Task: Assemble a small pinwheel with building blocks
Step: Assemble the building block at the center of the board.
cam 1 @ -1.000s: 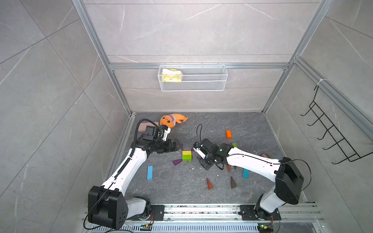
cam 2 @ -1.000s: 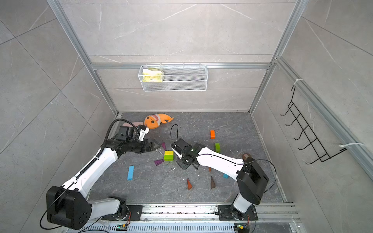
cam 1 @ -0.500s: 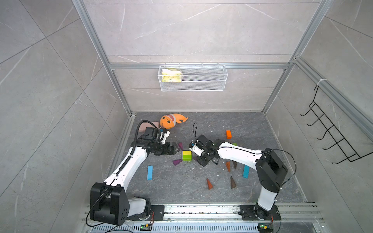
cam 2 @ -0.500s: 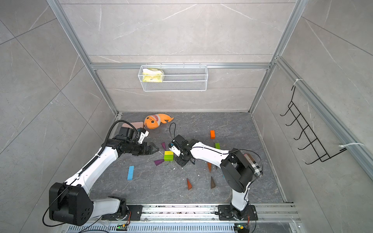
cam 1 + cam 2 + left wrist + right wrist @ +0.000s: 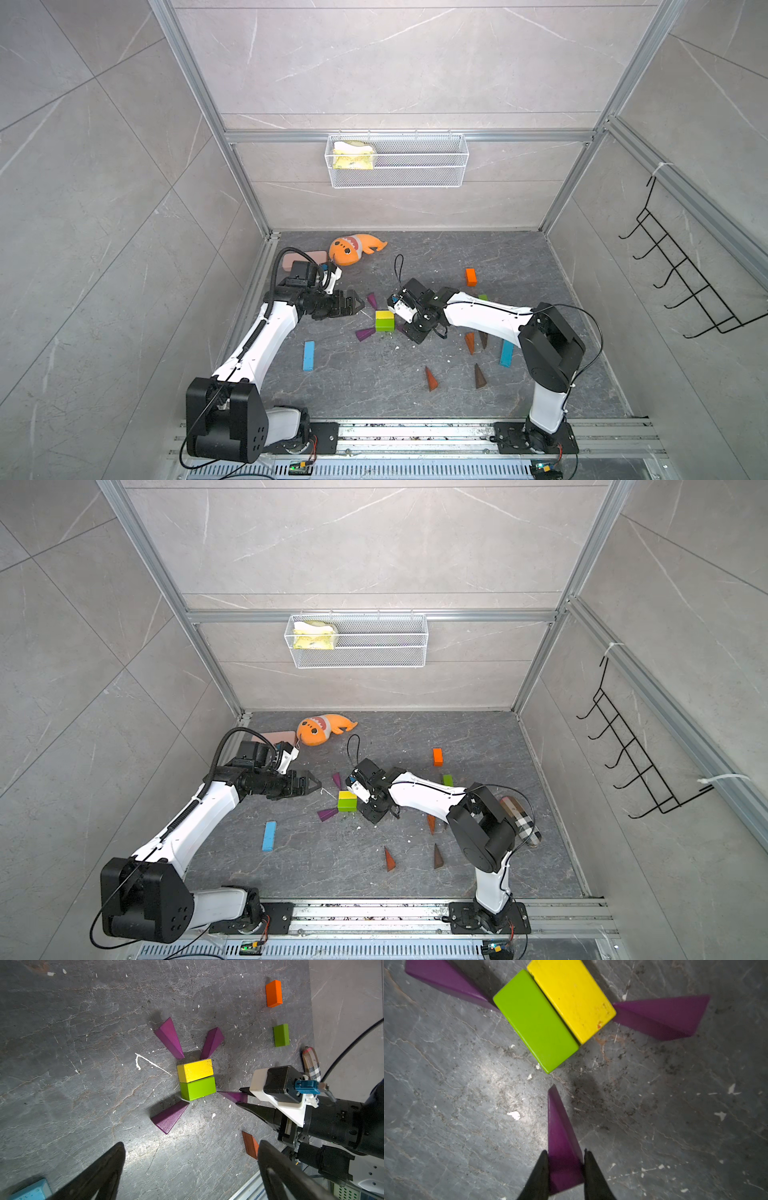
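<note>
Right jaws sat low beside the green brick (image 5: 384,325) in both top views; left jaws hung spread, empty. Left wrist view showed right jaws clenched on a purple wedge (image 5: 233,1096), tip aimed at that brick's corner, likely a fourth blade. Right wrist view showed it just short.

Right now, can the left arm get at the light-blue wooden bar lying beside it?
Probably yes. The light-blue wooden bar lies by itself beside the left arm, with nothing on or against it, and the left tool is open and empty. The arm would have to fold back toward its base.
</note>
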